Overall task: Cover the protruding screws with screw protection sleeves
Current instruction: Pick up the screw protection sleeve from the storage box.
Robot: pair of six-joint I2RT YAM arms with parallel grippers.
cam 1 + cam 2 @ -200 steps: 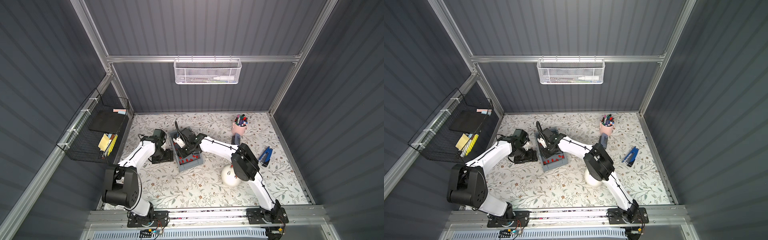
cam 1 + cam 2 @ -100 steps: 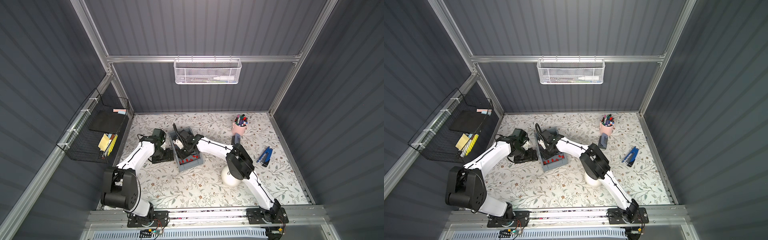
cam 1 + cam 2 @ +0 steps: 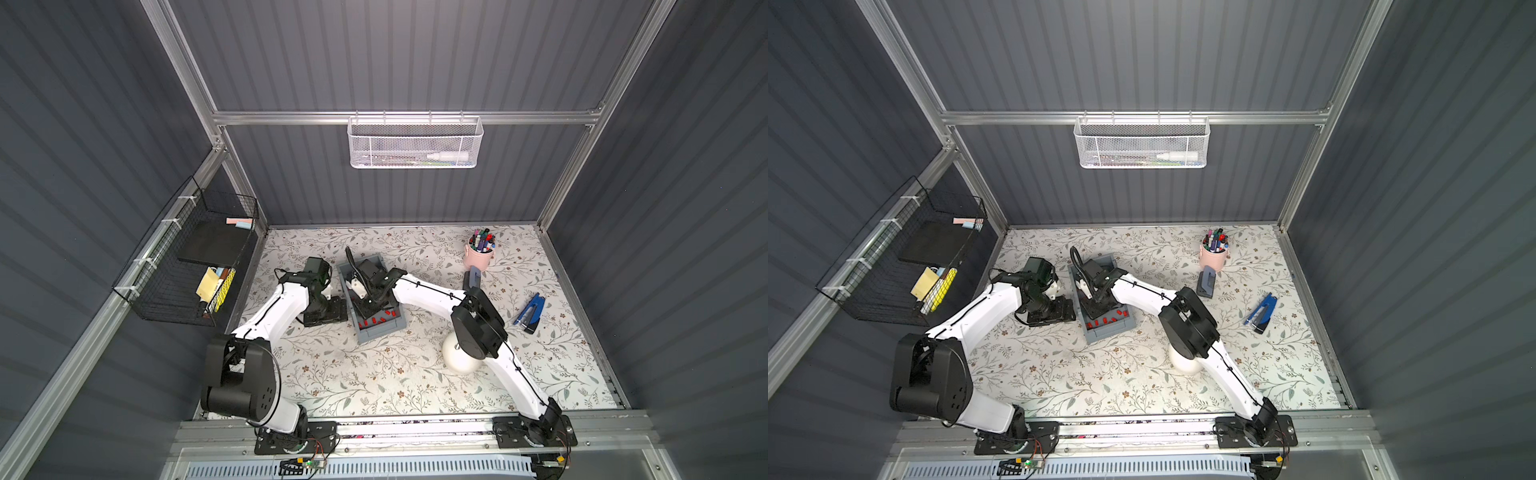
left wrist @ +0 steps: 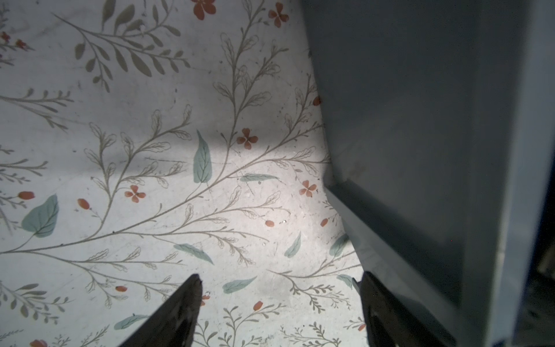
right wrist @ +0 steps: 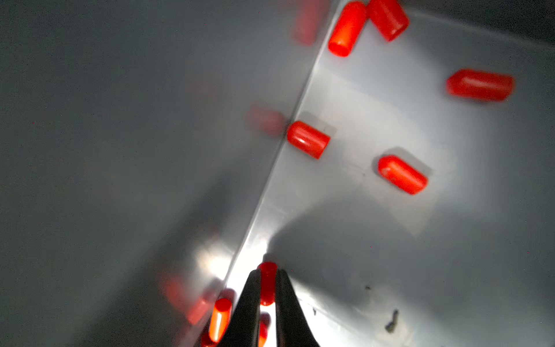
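Your left gripper (image 4: 279, 278) hangs low over the floral-printed mat (image 4: 150, 150), its dark tapered fingers (image 4: 186, 303) spread wide with nothing between them; one finger stands just beside the smooth outer wall of the grey plastic bin (image 4: 405, 120), though you cannot tell whether they touch. To the right, your right gripper (image 5: 267, 275) reaches down inside that bin, at the seam where wall meets floor, with its jaws pressed in on one screw protection sleeve (image 5: 267, 266). It is a glossy red cylinder with a rounded end poking out past the fingertips. More loose sleeves (image 5: 307, 139) lie scattered on their sides across the bin's slick grey floor, some casting blurred red reflections in the wall. In both top views they show as red specks at the bin's near end (image 3: 378, 319) (image 3: 1106, 319). Further right and nearer, the smooth white dome (image 3: 457, 361) sits on the mat, half under the right arm's black elbow, so you cannot make out its screws. Far right stand a pink cup of markers (image 3: 478, 262) and a blue stapler (image 3: 530, 309).
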